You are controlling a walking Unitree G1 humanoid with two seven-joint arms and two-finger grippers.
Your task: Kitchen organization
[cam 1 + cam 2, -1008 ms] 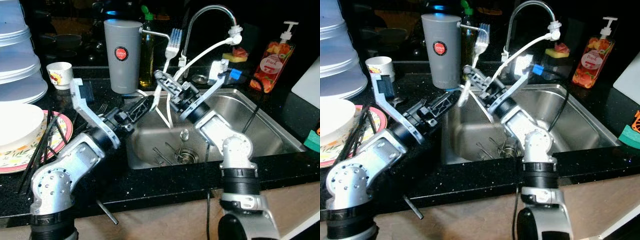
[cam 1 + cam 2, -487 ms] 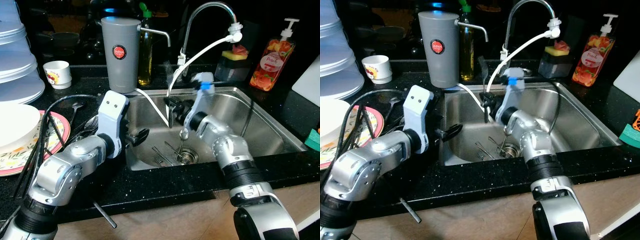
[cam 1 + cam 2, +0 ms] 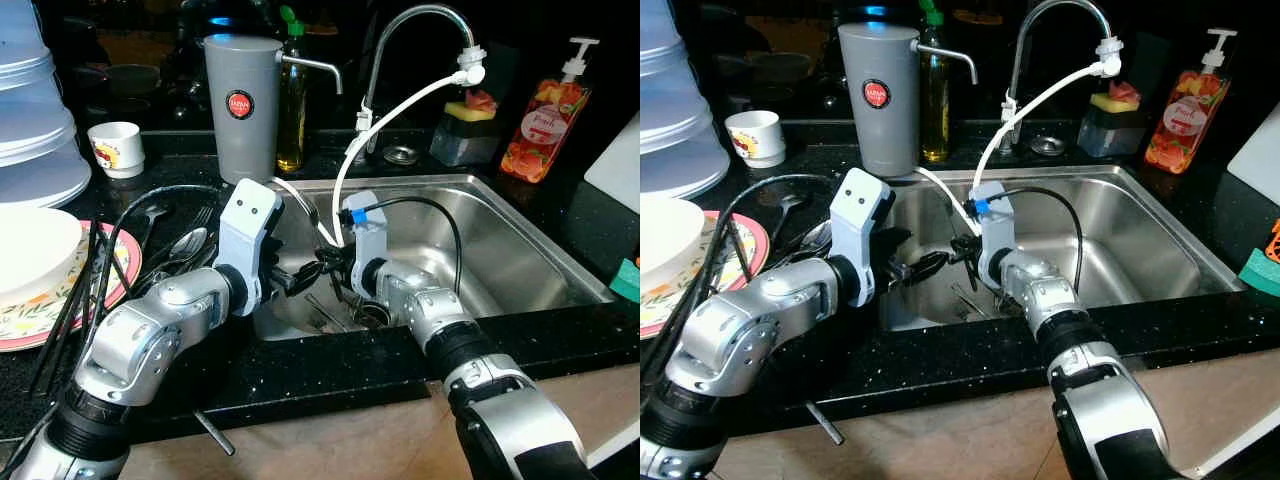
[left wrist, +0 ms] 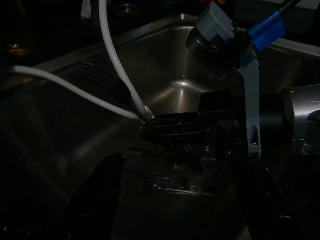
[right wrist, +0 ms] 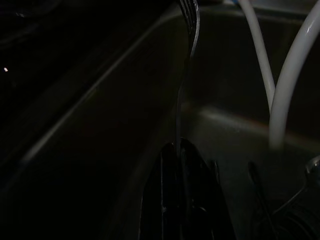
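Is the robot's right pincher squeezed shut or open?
Shut. The right gripper has its two black fingers pressed together on the fork handle, down in the sink.

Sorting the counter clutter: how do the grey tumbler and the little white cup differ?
The grey tumbler is tall, plain grey with a round red label; the white cup is short, with a coloured print. The tumbler stands beside the sink, the cup farther left. Both stand upright on the black counter.

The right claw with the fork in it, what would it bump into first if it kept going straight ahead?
Probably the sink's left wall. The right claw is shut on the fork, whose tines lead toward that wall, so they'd touch first. The left claw sits close too; depth is unclear.
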